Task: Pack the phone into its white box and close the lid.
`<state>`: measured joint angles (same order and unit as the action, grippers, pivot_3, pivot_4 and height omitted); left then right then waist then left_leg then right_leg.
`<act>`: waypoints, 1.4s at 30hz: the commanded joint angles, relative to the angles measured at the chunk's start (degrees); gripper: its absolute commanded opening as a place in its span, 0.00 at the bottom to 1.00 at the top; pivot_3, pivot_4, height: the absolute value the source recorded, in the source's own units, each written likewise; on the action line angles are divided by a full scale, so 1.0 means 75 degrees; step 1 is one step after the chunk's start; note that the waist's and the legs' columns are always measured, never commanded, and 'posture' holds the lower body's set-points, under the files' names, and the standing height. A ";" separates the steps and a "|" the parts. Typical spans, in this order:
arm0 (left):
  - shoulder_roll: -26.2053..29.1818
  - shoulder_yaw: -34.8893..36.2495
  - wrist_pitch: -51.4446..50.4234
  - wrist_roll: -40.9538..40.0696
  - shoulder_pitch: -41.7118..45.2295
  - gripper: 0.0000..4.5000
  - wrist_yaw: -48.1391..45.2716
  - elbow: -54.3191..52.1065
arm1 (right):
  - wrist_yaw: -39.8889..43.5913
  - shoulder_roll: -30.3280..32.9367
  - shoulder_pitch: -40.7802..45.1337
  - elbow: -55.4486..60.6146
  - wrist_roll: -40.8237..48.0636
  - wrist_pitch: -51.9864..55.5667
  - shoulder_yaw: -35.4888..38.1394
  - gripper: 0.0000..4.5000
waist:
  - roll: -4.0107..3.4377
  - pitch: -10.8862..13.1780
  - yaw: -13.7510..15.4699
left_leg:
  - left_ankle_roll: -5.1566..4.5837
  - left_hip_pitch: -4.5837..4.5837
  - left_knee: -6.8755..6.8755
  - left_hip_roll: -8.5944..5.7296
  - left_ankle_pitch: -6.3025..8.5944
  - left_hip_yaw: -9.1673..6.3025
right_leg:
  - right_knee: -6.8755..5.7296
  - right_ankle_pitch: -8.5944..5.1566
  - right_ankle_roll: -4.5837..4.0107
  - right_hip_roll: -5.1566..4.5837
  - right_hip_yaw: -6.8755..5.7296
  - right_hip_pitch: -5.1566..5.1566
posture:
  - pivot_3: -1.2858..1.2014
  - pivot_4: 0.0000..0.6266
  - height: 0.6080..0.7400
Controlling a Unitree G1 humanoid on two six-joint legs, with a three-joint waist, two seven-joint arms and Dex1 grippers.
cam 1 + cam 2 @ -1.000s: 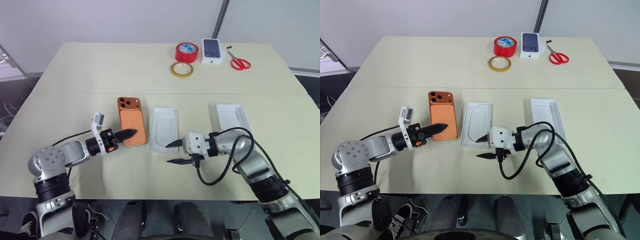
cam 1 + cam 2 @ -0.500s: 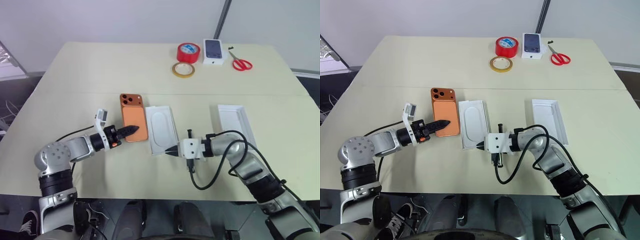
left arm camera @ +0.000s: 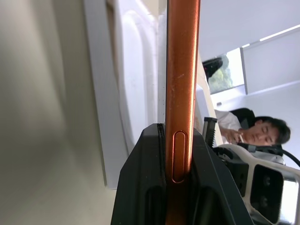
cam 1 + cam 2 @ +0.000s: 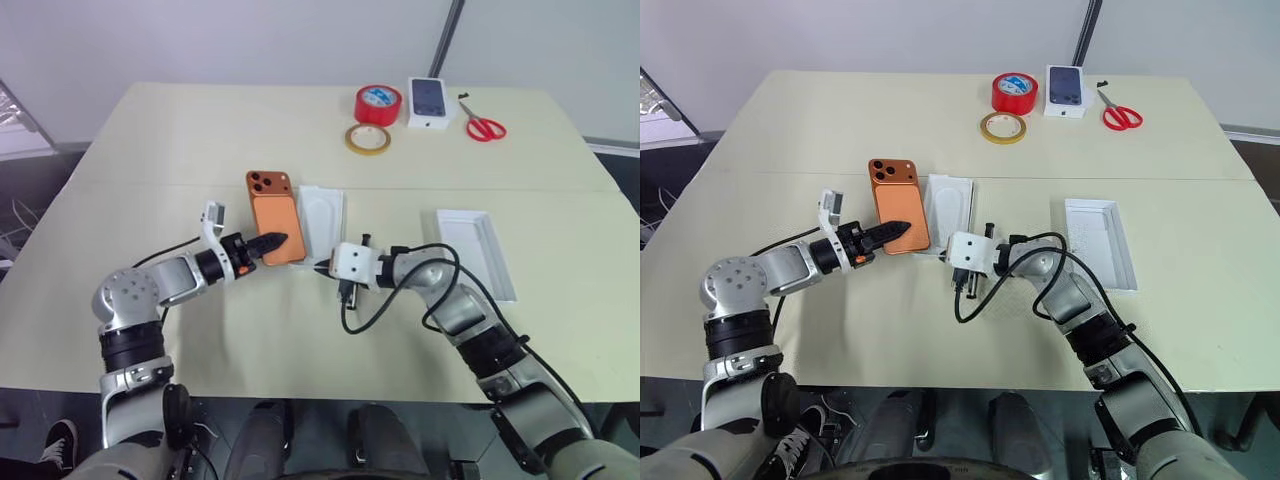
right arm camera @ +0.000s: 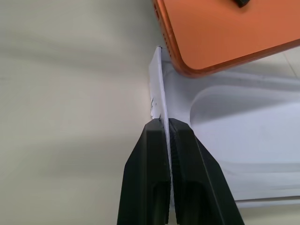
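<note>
Phone, a flat orange slab with rounded corners and dark lenses at one corner of its back (image 4: 274, 215), was pinched at its near end by the left hand (image 4: 268, 242) in the left eye view, back upward, close above the pale surface (image 4: 200, 140). Just beyond that hand's tips, on the side toward the right hand (image 4: 322, 266), lay a white moulded insert with an oval recess (image 4: 322, 212). The right hand's fingers were pressed together on that insert's near edge. Well off to the far side of the right arm lay a shallow white cardboard tray (image 4: 476, 245), open; whether it was the box or its lid could not be told from here. Far beyond both hands sat a red tape roll (image 4: 377, 102), a tan tape ring (image 4: 367, 139), a small white carton picturing a dark phone (image 4: 427, 100) and red-handled scissors (image 4: 483, 127).

The left wrist view showed the phone's orange edge clamped between the two black fingers (image 3: 140, 183), with the insert right beside it; a person sat in the background.

The right wrist view showed the fingers (image 5: 150, 187) nipping the insert's thin rim, the phone's corner just past them.

By my reading the packing had barely begun: the phone was not yet in any tray, and no lid was on.
</note>
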<state>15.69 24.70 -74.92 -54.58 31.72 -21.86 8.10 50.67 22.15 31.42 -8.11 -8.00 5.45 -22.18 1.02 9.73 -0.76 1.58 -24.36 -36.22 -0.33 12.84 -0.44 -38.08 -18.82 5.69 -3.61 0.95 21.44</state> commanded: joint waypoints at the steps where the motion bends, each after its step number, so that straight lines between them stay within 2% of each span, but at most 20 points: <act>1: 0.0171 -0.0140 0.0151 -0.0065 0.0292 0.00 -0.0318 0.0047 | 0.0518 -0.0008 -0.0058 0.0664 0.0599 0.0555 0.0110 0.34 | 0.0000 0.0000 0.0002 | -0.0001 0.0000 -0.0002 0.0000 0.0000 0.0000 | -0.0002 0.0000 0.0000 0.0000 0.0000 -0.0001 | 0.52 0.24 1.00; 5: 0.0618 -0.0344 0.0306 0.0123 0.0432 0.00 -0.0763 0.0493 | 0.1069 0.0191 -0.0272 0.1762 0.1441 0.1550 0.0396 0.79 | -0.0001 0.0001 -0.0030 | -0.0001 -0.0001 0.0005 0.0001 0.0001 -0.0001 | -0.0001 0.0000 0.0000 0.0004 0.0000 0.0005 | 0.52 0.24 1.00; 9: 0.0708 -0.0729 0.0440 0.0365 0.0876 0.00 -0.1193 0.1160 | 0.1054 0.0493 -0.0078 0.1772 0.2068 0.1967 0.1217 0.79 | 0.0001 0.0002 0.0034 | -0.0007 0.0001 0.0001 0.0002 0.0004 -0.0003 | -0.0005 0.0000 0.0000 0.0004 -0.0001 0.0001 | 0.52 0.24 1.00; 17: 0.0439 -0.1424 0.0294 0.0570 0.1410 0.00 -0.2039 0.1883 | 0.0275 0.0955 0.0270 0.0237 0.1564 0.1200 0.1657 0.79 | 0.0003 0.0003 0.0005 | -0.0008 -0.0004 0.0005 -0.0003 0.0002 -0.0004 | 0.0000 0.0000 0.0000 0.0000 -0.0005 0.0005 | 0.52 0.24 1.00; 21: 0.0396 -0.1657 0.0363 0.0752 0.1542 0.00 -0.2287 0.2138 | 0.0105 0.1004 0.0292 -0.0066 0.1486 0.0976 0.1676 0.79 | 0.0002 0.0003 -0.0054 | -0.0008 -0.0002 0.0004 0.0000 0.0001 0.0001 | -0.0004 0.0000 0.0001 0.0006 0.0001 0.0005 | 0.52 0.24 1.00; 30: 0.0404 -0.1901 0.0955 0.1484 0.2241 0.98 -0.2765 0.3375 | -0.0299 0.0974 0.0224 -0.0016 0.1459 0.0990 0.1748 0.80 | 0.0002 0.0004 0.0016 | -0.0010 -0.0002 -0.0007 0.0003 0.0001 0.0003 | -0.0009 0.0000 0.0001 0.0011 -0.0004 -0.0001 | 0.52 0.24 1.00; 36: 0.0431 -0.2050 0.0941 0.1697 0.2392 0.99 -0.3096 0.3367 | -0.0331 0.0946 0.0145 0.0113 0.1508 0.1039 0.1728 0.80 | 0.0001 0.0004 0.0003 | -0.0009 -0.0001 -0.0004 0.0003 -0.0001 0.0004 | -0.0010 0.0000 0.0001 0.0013 -0.0005 0.0000 | 0.52 0.24 1.00; 42: 0.0107 -0.1680 0.2247 0.2183 0.2528 0.99 -0.2520 0.3807 | -0.0441 0.0850 0.0262 -0.0078 0.1432 0.0905 0.1673 0.80 | 0.0002 0.0004 0.0018 | -0.0011 -0.0001 -0.0007 0.0003 0.0000 0.0002 | -0.0010 0.0000 0.0001 0.0011 -0.0005 -0.0002 | 0.52 0.24 1.00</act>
<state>16.74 11.13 -61.14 -39.44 49.71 -42.01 36.04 47.62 28.82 32.31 -9.51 2.61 13.50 -10.13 1.03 9.76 -0.62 1.50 -24.37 -36.28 -0.31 12.84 -0.42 -38.16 -18.82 5.70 -3.53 0.91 21.43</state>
